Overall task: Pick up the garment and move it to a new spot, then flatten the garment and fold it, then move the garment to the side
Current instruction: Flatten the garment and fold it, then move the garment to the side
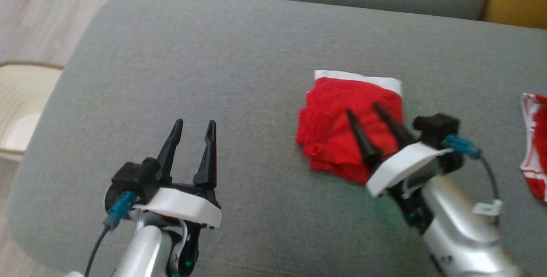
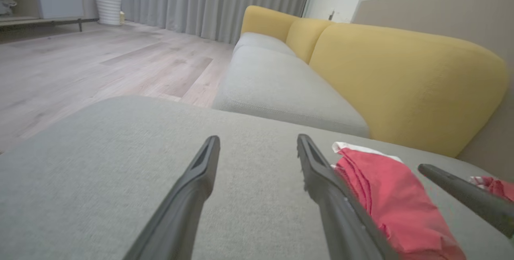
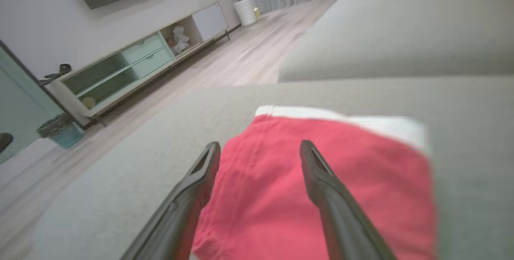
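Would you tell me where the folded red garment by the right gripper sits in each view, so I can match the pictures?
Head view: garment right of centre, on the grey cushion.
Left wrist view: garment at lower right.
Right wrist view: garment at bottom centre, spreading right.
Shared landmark: the white band along the garment's far edge, at its top in every view.

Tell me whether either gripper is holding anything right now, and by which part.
Nothing is held. The right gripper stands open, fingers spread over the folded red garment; the left gripper stands open over the grey cushion.
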